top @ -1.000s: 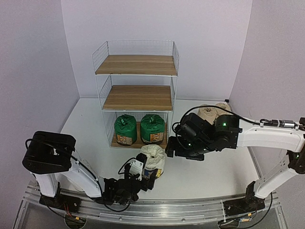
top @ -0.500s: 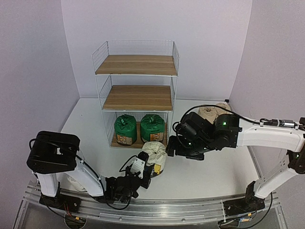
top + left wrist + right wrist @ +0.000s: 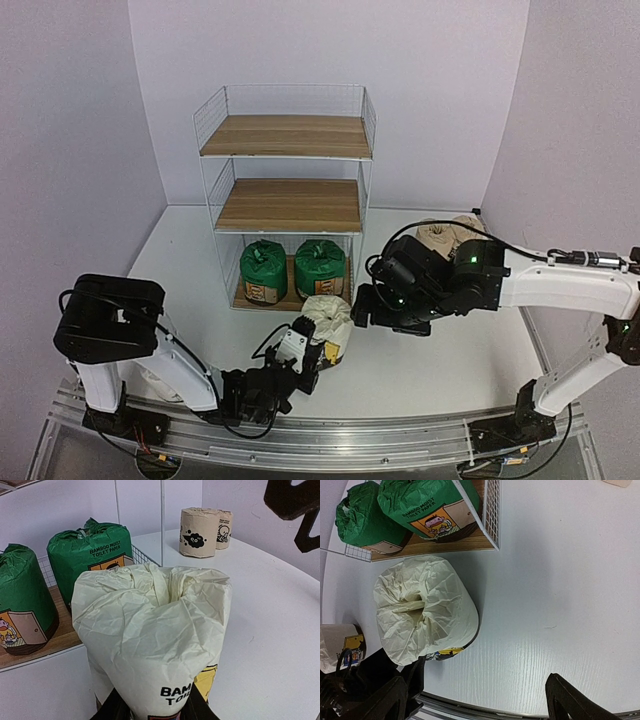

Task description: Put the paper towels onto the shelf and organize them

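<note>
Top view, done: two green rolls (image 3: 263,270) are seen side by side on the bottom tier of the shelf (image 3: 288,205). The middle and top boards are bare.
Top view, in hand: a white roll (image 3: 326,315) is held upright just in front of the shelf's right corner. It is clasped low down by the left gripper (image 3: 303,358).
Top view, left to do: two tan rolls (image 3: 445,235) are seen far right on the table (image 3: 180,260), behind the right arm and well apart from the shelf.
Left wrist, grip: the white roll's base is pinched between the dark fingers (image 3: 116,710), so the jaws are judged closed on it. Whether it is raised off the table cannot be told.
Left wrist, surroundings: the green rolls are seen to the left on the bottom board. The tan rolls are seen upright and touching, far across the table.
Right wrist, gripper: the right gripper (image 3: 479,690) is held above the table with its jaws spread wide, and nothing is held between them.
Right wrist, extra: a second white roll (image 3: 337,647) is seen at the left edge, just beside the left gripper.
Progress: two rolls are shelved and four are judged yet to be placed.
Obstacles: the bottom tier is judged full, so a higher board is called for. The shelf's wire frame and the right arm, close on the white roll's right, may be met on the way up.
</note>
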You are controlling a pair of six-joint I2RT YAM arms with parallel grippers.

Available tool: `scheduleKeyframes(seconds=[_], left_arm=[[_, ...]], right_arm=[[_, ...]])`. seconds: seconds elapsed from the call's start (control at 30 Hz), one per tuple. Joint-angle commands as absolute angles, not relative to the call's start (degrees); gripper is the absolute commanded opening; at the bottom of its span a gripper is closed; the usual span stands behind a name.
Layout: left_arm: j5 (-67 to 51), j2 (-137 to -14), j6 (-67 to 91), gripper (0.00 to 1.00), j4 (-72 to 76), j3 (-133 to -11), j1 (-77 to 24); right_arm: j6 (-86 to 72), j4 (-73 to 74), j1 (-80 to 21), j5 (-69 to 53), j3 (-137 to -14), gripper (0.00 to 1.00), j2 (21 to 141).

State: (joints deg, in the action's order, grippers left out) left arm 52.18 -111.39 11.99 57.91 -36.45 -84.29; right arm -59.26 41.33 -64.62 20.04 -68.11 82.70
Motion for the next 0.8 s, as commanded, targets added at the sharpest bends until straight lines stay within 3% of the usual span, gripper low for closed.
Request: scheduleKeyframes(seconds=[0.0,0.2,0.57,0.77], left_arm=[[54.0,-105.4,12.1,0.0,60.6,-38.2,-84.0],[55.5,-98.6,9.8,0.0,61.5,-36.4,-84.2],[55.1,-75.4,11.3,0.0,31.5,-41.8,-85.2],[54.6,-70.2,7.0,0.0,29.2,-45.0,-85.0]], right_arm=[[-60.6,41.4,-64.3,23.0,-67.2,0.93,79.4],[-61.1,41.4,-64.3,26.5,-65.0,0.93,76.0],[-61.0,41.4,-63.8,31.7,-60.2,0.93,68.9],[-61.3,41.3,-63.4,31.7,-59.6,0.94,68.8]])
